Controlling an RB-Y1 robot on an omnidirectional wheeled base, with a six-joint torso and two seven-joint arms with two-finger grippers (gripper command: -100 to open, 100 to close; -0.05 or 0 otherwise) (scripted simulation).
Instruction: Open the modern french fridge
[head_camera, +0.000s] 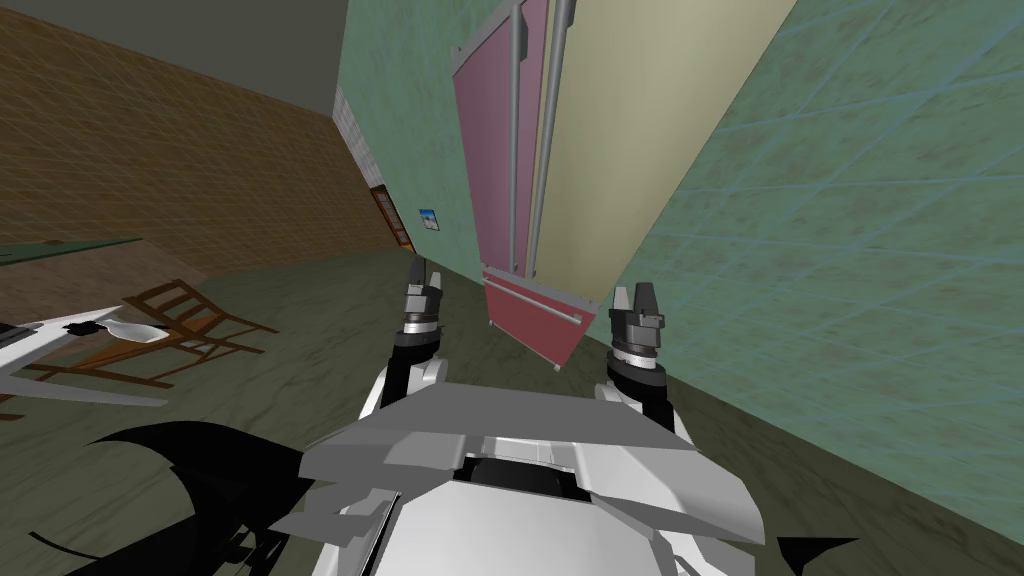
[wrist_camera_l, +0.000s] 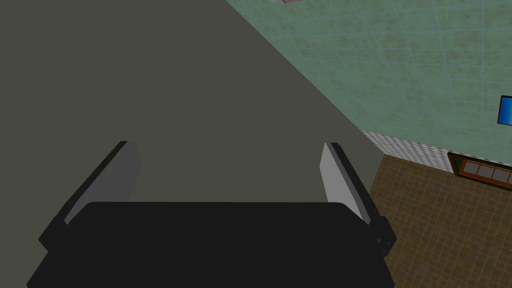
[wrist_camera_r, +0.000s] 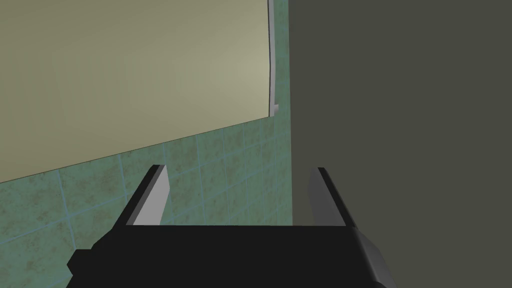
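Note:
The fridge stands ahead against the green tiled wall, with one pink and one beige upper door, two long grey upright handles at their meeting edges and a red bottom drawer with a grey bar. Its beige door is on the right. My left gripper is held low in front of the drawer's left end, open and empty. My right gripper hovers by the drawer's right corner, open and empty, by the beige door. Neither gripper touches the fridge.
A wooden chair and a table edge stand on the floor to the left. A small blue picture hangs on the green wall beyond the fridge. A brown wall closes the far left. A black area lies at the bottom left.

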